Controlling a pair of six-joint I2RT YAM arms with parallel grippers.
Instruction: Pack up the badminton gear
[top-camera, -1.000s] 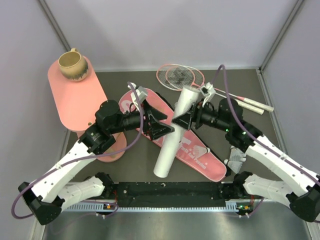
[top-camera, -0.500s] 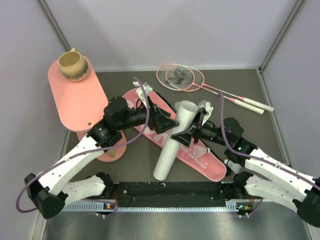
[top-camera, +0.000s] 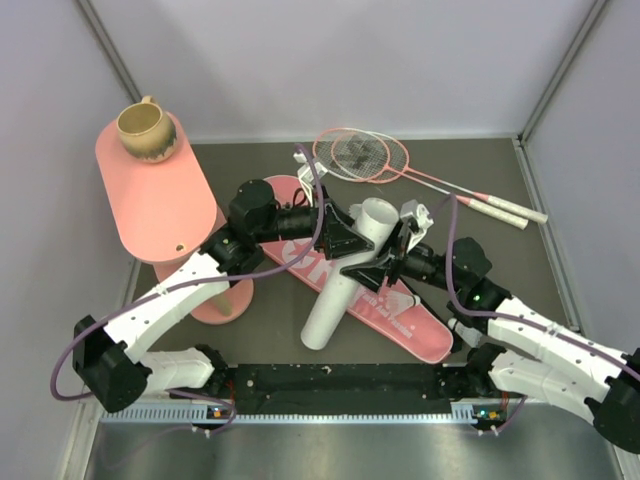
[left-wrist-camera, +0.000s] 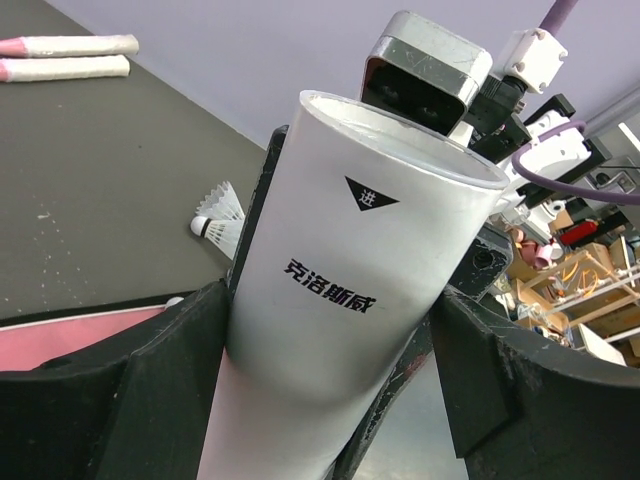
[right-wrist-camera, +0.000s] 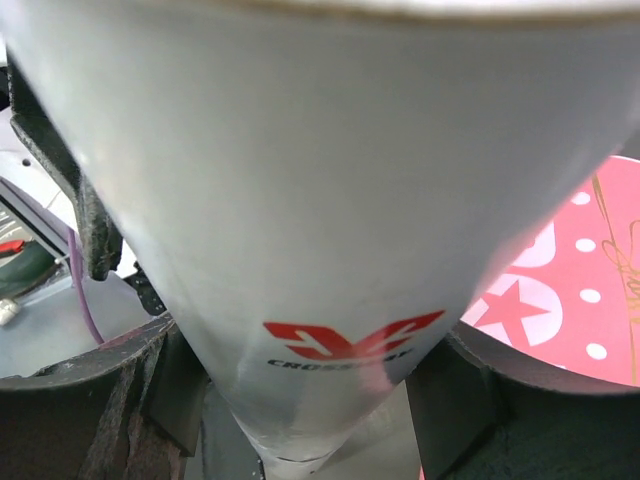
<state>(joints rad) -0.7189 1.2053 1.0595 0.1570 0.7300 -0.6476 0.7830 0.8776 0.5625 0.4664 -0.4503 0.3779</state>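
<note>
Badminton gear: long white tube (top-camera: 338, 295), tilted, open end raised, between two grippers
Right gripper (top-camera: 372, 268) clamped across the tube's upper part; left gripper (top-camera: 350, 240) just above it, jaws wide astride the tube, gap at one finger. Pink "SPORT" bag (top-camera: 425, 325) flat beneath tube; two rackets (top-camera: 365, 155) beyond tube's open end, overlapping; shuttlecock (left-wrist-camera: 222, 212) behind tube

A dark grey tabletop (top-camera: 500, 180) carries a long pink bag (top-camera: 420, 330), lying flat and slantwise across its middle. Behind the bag, two pink-framed rackets (top-camera: 355, 155) lie overlapped. Left of the bag stands a pink side table (top-camera: 150, 200). A white shuttlecock (left-wrist-camera: 222, 212) lies near the bag.
</note>
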